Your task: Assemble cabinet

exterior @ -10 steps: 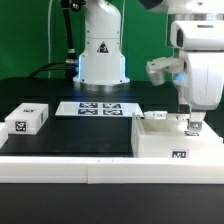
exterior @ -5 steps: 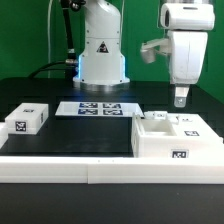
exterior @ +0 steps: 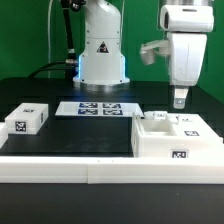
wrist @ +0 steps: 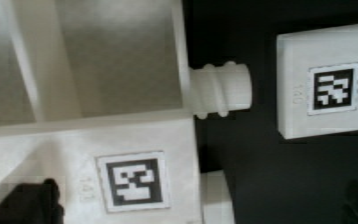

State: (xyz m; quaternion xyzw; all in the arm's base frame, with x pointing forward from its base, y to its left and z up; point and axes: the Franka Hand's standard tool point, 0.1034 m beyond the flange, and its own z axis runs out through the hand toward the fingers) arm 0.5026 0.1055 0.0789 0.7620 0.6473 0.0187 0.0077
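Observation:
The cabinet body (exterior: 175,138), a big white box with square tags, stands at the exterior view's right, near the front rail. My gripper (exterior: 180,98) hangs a little above its top, open and empty. In the wrist view the gripper (wrist: 190,205) shows dark fingertips (wrist: 25,205) far apart, the left one over the body's tagged face (wrist: 131,180). A short round white knob (wrist: 226,88) sticks out beside the body. A second white tagged block (wrist: 327,85) lies just across a dark gap. Another small white tagged block (exterior: 27,120) lies at the exterior view's left.
The marker board (exterior: 98,108) lies flat mid-table before the white robot base (exterior: 102,55). A long white rail (exterior: 100,172) edges the table's front. Black table surface lies between the left block and the cabinet body.
Since a second ago my gripper has risen off the cabinet body's top and shifted slightly toward the exterior view's left, leaving empty. It is still moving.

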